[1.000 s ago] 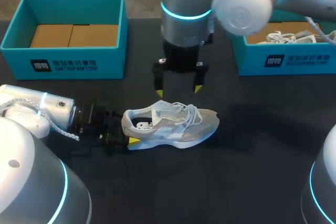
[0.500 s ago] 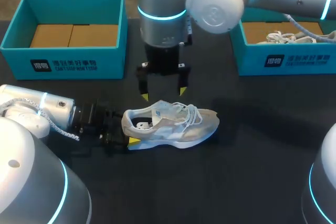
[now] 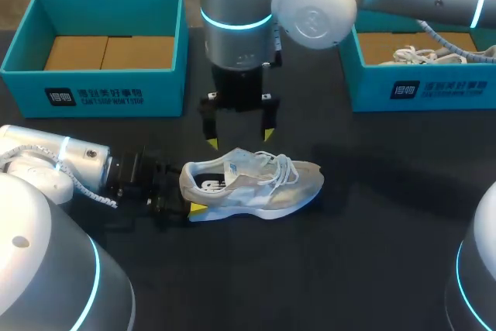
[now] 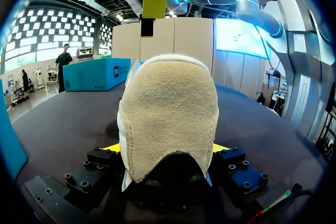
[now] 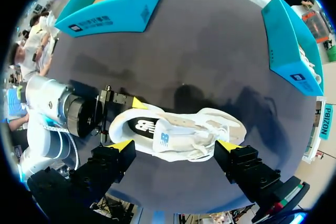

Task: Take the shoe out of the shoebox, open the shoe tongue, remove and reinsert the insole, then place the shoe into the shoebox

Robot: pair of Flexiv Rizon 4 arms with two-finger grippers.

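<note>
Dark table [image 3: 372, 222], wide and flat. Over its middle, the right arm [image 3: 240, 13], shifted toward the left side against a second ago, then hardly at all over the last half second. Along the near left edge, the left arm [image 3: 54, 160], lying low and unmoved. At the far left corner, a teal shoebox [image 3: 93, 94] with a cardboard floor. At the far right corner, a second shoebox [image 3: 434, 87] with another shoe [image 3: 418, 55] inside. At mid-table, the shoe [image 3: 252, 184], out of both boxes, on its sole, toe toward the right edge, well apart from every edge. Left gripper [image 4: 167, 148] clenched on its heel. Right gripper [image 3: 239, 139] spread wide, hovering above the shoe, touching nothing.
</note>
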